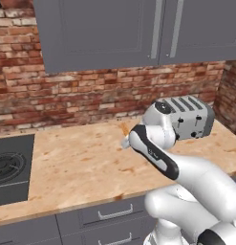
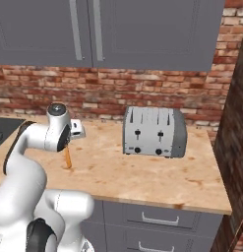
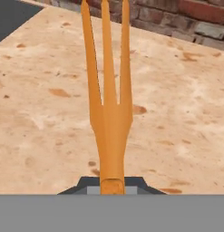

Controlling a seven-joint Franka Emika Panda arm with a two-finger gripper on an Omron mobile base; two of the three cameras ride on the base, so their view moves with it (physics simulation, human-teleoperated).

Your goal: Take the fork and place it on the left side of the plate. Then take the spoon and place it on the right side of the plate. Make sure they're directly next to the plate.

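My gripper is shut on the fork, a slim orange-gold fork whose handle end sits between the dark fingertips. Its three tines point away from the hand over the wooden counter. In the right base view the fork hangs below the hand, its low end close to the counter top, left of the toaster. In the left base view a short piece of the fork shows beside the arm's forearm, which covers the gripper. The spoon and the plate are out of view.
A silver toaster stands at the back right of the counter. A black stove top lies at the left. Grey cabinets hang above the brick back wall. A brick side wall closes the right end.
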